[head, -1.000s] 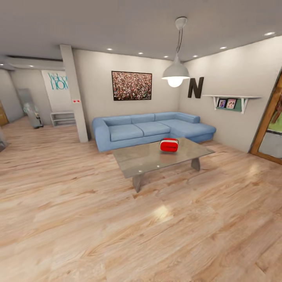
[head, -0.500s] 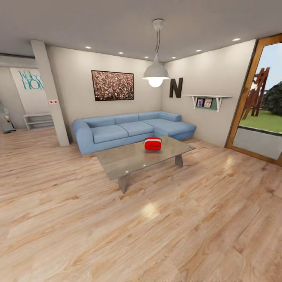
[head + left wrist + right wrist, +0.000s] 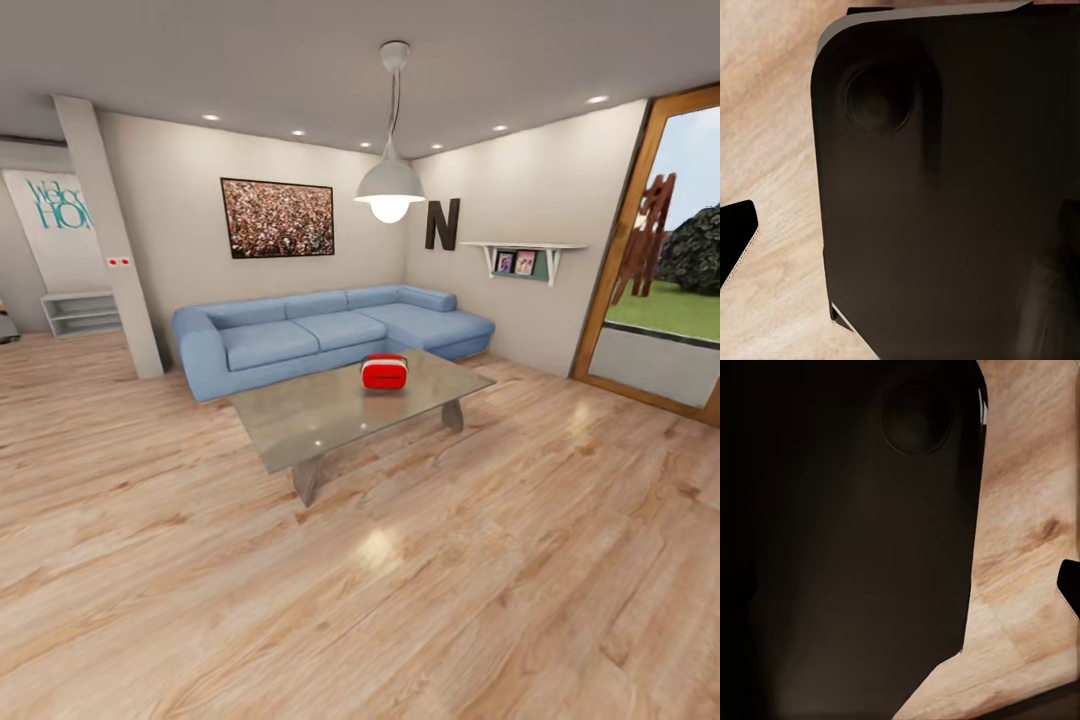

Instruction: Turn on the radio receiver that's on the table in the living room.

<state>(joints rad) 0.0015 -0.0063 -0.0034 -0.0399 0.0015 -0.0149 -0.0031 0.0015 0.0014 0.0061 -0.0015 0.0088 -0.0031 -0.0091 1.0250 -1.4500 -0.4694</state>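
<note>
**A:** Ahead of the robot, head view: the living room. Low table [image 3: 330,425] with a glossy grey top stands mid-floor on light wood floor [image 3: 400,600]. The radio receiver [image 3: 384,373] sits near the middle of the tabletop. Red box, white trim, upright.

**B:** What's around it?

**A:** Blue L-shaped sofa [image 3: 320,335] just behind the table, along the back wall and into the right corner. Crowd picture [image 3: 277,217] on the wall above it. Grey dome lamp [image 3: 390,185] hangs lit from the ceiling, over the table's far side. Black letter N [image 3: 442,224] on the right wall, a white shelf [image 3: 525,255] with two small framed pictures next to it. Wood-framed doorway [image 3: 660,260] at the right edge, grass and a bush outside. Pillar [image 3: 105,235] to the left, a low white shelf unit [image 3: 80,312] past it.

**B:** Robot near the table?

**A:** No. Open floor between camera and table, well apart.

**B:** Claws?

**A:** Cannot tell, either one. Left wrist view: a dark rounded panel [image 3: 945,187] close to the lens, wood floor beside it. Right wrist view: a similar dark panel [image 3: 847,547], floor along one side. Only a black fingertip clearly visible at the outer edge of each, so neither claw's opening can be judged.
</note>
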